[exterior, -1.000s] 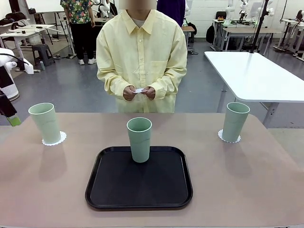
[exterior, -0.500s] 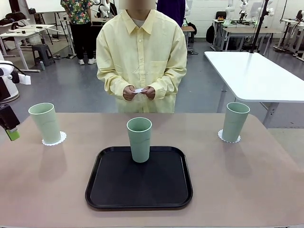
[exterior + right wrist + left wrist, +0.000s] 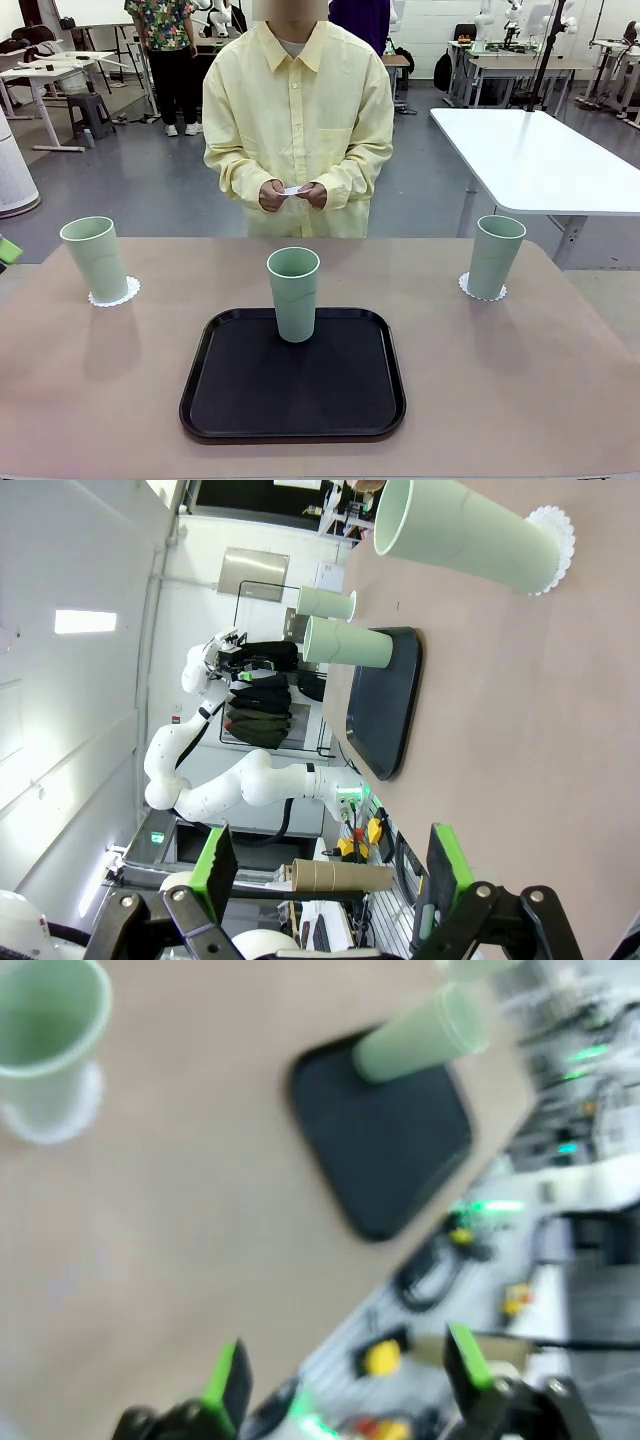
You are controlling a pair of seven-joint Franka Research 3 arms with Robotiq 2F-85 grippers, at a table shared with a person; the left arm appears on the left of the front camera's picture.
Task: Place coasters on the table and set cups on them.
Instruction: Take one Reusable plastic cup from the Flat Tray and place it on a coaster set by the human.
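both the left pincer [image 3: 345, 1355] and the right pincer [image 3: 330, 852] gape wide apart, empty and touching nothing.

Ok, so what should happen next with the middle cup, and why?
Probably the person's hands should lay their white coaster on the table first. The left cup and right cup already stand on coasters, but the middle cup stands on the black tray with none under it.
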